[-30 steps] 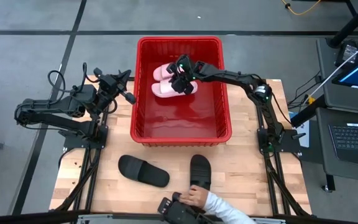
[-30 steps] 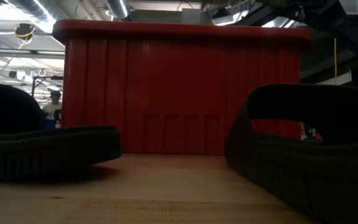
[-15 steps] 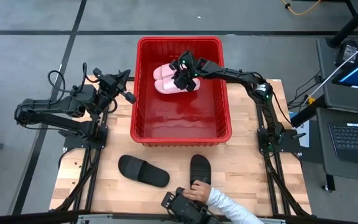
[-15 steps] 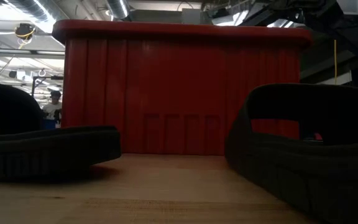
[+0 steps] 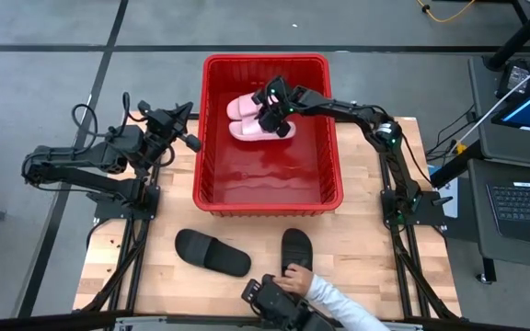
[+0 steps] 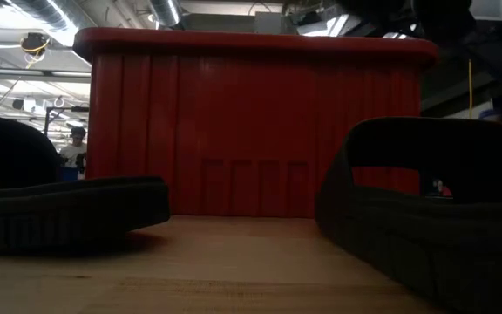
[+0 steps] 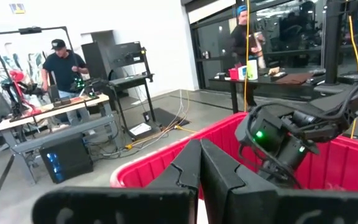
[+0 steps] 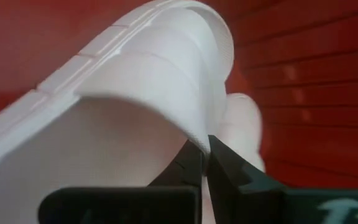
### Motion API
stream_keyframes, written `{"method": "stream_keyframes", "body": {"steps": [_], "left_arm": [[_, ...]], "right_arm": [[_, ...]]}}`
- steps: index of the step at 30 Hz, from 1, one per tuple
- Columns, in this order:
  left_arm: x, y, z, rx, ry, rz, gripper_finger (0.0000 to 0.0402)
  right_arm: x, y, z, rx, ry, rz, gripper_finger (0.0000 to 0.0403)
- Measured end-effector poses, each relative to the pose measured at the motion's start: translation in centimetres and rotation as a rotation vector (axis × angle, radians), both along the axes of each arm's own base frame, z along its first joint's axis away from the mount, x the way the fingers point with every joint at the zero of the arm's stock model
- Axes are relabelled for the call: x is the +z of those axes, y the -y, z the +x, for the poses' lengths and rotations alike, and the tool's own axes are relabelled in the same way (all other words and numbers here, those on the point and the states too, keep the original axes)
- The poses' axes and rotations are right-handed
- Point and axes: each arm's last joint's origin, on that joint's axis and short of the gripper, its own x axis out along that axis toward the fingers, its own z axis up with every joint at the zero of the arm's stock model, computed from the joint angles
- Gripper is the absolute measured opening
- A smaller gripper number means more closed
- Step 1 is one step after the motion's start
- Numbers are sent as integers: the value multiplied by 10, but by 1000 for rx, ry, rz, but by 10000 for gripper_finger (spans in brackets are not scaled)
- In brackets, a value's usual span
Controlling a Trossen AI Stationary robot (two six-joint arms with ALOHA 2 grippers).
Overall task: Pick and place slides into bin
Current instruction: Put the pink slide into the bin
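Two pale pink slides [image 5: 247, 119], smooth moulded foam with wide arched straps, lie side by side inside the red bin [image 5: 217, 191] near its far wall; the bin is glossy plastic, rectangular, with tall ribbed sides, standing on the pale wooden plank counter [image 5: 375, 265]. Two black slides stay on the counter in front of the bin: one [image 5: 212, 251] lying flat toward the bin's near left corner, the other [image 5: 297, 252] below its near right corner, with a person's hand [image 5: 294, 283] in a white sleeve resting on its heel end. The right gripper [image 5: 277, 118] hangs inside the bin over the pink pair, its jaws pinched together at the strap's edge of one pink slide, though a firm hold cannot be confirmed. The left gripper [image 5: 191, 142] waits just outside the bin's left wall, jaws closed on nothing. Compared with a second ago, the right gripper has shifted slightly toward the bin's right wall, and the person's hand has slid further onto the black slide.
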Motion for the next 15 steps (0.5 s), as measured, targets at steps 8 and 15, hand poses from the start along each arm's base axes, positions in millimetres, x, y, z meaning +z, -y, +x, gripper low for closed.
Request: {"method": "stream_keyframes", "body": {"steps": [8,15], "left_arm": [[-3,0,6,0,-21,-1,2],[-4,0,8,-1,-12,-9,2]], "right_arm": [[-5,6,7,11,59,-57,11],[-5,7,6,1,35,-98,10]]}}
